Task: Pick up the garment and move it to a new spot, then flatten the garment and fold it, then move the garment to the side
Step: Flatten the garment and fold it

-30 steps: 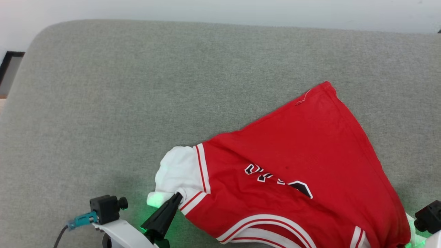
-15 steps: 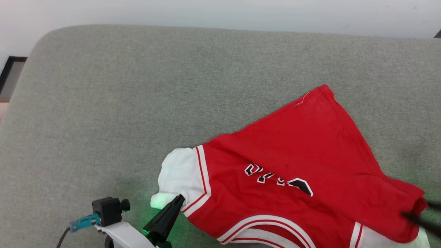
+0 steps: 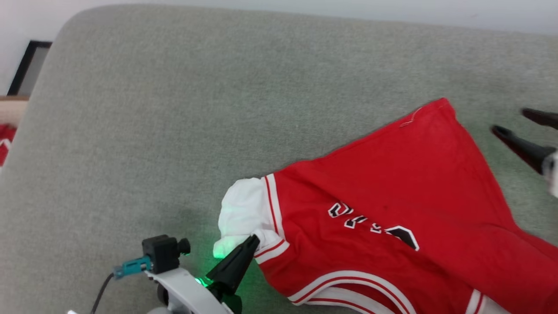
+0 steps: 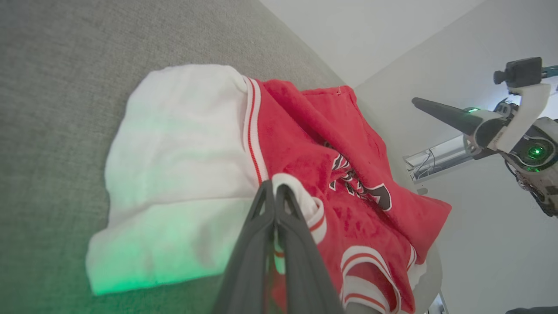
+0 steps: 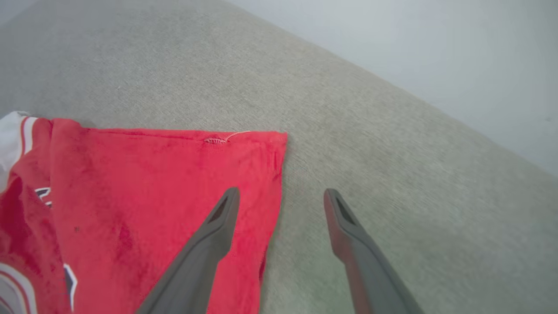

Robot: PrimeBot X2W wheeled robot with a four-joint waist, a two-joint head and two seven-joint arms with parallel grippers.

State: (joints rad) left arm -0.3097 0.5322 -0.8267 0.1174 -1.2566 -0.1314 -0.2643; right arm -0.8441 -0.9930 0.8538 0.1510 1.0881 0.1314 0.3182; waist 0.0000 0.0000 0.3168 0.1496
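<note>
Flattening step imo: my left claw (image 3: pixel 254 239) clenched on sleeve cuff (image 3: pixel 271 249) of the garment (image 3: pixel 392 183), rumpled on the grey cushion (image 3: pixel 174 109); right claw (image 3: pixel 511 120) released, empty, near hem corner (image 3: pixel 441 107), so next I'd pinch that corner & pull taut.

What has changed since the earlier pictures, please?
The right gripper opened, let go of the right side of the garment and moved up beside its far hem corner. The head camera shifted too. The left gripper stays shut on the white sleeve; the garment has barely moved except on its right side.
</note>
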